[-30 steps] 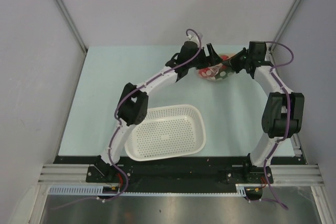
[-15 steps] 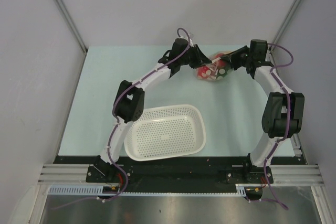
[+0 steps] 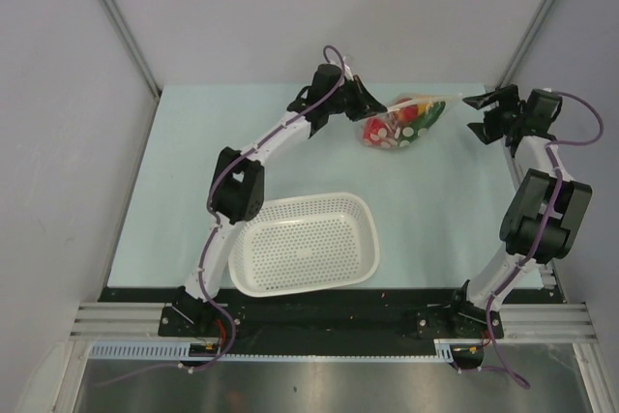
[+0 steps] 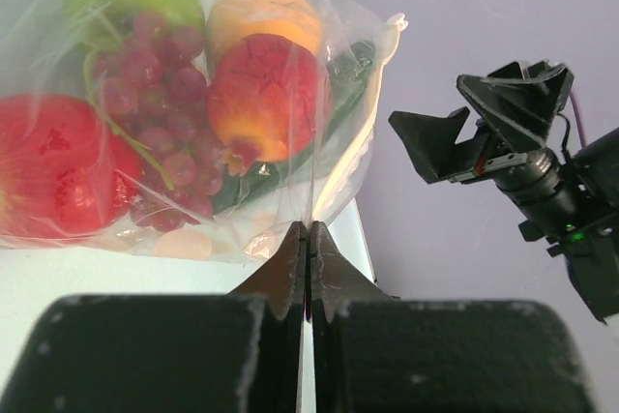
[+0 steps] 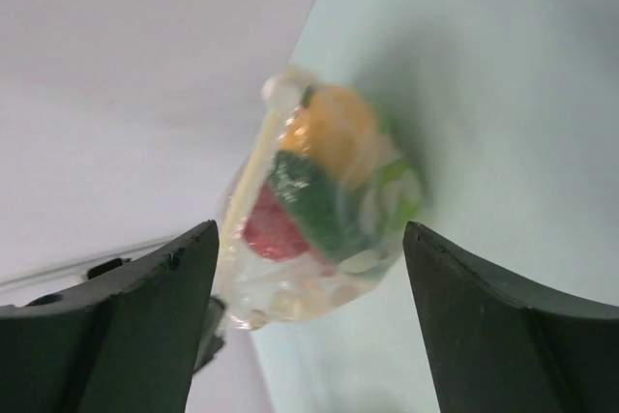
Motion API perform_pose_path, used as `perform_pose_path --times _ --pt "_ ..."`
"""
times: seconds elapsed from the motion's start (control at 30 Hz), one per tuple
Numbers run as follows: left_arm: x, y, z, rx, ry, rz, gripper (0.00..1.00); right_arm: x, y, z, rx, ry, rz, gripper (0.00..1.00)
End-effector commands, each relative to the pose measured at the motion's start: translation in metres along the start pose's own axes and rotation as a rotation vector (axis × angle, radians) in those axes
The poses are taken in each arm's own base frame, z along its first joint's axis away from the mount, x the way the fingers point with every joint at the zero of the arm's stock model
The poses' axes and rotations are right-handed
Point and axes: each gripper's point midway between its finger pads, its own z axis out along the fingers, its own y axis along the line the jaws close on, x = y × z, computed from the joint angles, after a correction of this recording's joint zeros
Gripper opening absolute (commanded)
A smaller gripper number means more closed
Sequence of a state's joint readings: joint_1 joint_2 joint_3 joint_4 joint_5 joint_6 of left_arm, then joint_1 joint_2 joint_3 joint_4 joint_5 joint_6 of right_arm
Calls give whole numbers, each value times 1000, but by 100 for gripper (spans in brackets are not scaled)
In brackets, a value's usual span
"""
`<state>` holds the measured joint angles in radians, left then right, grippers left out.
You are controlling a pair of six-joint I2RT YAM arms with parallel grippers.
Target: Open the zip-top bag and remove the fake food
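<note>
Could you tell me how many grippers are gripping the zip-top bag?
1: the left gripper, shut on an edge of the zip-top bag. The right gripper stands open, apart, to its right.

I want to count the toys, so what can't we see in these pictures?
- Top view: zip-top bag too small; zip open or shut unclear.
- Left wrist view: fake food cut off by the left and top edges.
- Right wrist view: bag blurred, pieces hard to tell apart.
</note>
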<state>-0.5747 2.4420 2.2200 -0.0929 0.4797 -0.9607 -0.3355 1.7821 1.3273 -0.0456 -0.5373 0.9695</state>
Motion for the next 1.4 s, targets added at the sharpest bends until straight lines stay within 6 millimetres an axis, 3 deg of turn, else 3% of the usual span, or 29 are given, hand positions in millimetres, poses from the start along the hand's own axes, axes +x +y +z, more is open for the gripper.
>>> perform_pose_path --times 0.0,0.03,0.1,0.17,0.2,0.27,0.3,0.33,0.4,0.47,0.67,0.87,1.03,1.07,1.1,1.13,1.17,1.2,1.27,1.37 --pt "-19 -13 -11 49 -8 36 0 -7 0 6 -143 11 -275 83" --pt "-19 -14 -12 52 -6 35 0 -1 -10 10 -162 22 -278 83" --pt "-19 -17 -11 74 -6 20 0 0 2 15 -314 -3 -333 83" --pt "-19 -21 -9 93 -7 6 0 7 -1 15 -399 3 -354 82" --pt "-20 -20 -9 94 -7 3 0 5 11 12 -488 -29 -417 82" --pt "-21 -22 -9 97 -11 6 0 5 -2 20 -519 -29 -424 81" --pt "-21 -20 -9 93 -10 5 0 2 7 15 -585 -64 -479 80" --pt "-19 -21 -9 95 0 1 0 4 0 19 -608 -58 -453 79" --pt "-20 -23 -12 98 1 8 0 -3 8 11 -687 -117 -493 79" --pt "-18 -22 -12 93 8 16 0 -4 0 19 -685 -117 -486 78" --pt "-18 -21 -13 88 17 12 0 -1 5 32 -725 -76 -529 73" --pt "-17 -20 -14 75 31 21 0 13 15 31 -812 -25 -554 57" --pt "-18 -25 -23 47 39 90 1 16 18 30 -818 -8 -549 29" --pt "-19 -24 -24 31 37 115 12 18 22 29 -826 1 -556 24" --pt "-26 -32 -29 29 25 156 23 19 24 27 -829 9 -552 11" --pt "-27 -24 -33 -15 23 218 34 20 32 23 -841 16 -558 7" --pt "-28 -24 -37 -26 20 256 63 23 37 20 -851 31 -573 3" --pt "-30 -31 -42 -24 14 302 75 27 41 19 -851 44 -576 0" --pt "-34 -27 -48 -57 8 416 88 31 54 12 -855 63 -608 0" --pt "-42 -38 -56 -60 -18 562 91 46 72 5 -865 116 -663 0"
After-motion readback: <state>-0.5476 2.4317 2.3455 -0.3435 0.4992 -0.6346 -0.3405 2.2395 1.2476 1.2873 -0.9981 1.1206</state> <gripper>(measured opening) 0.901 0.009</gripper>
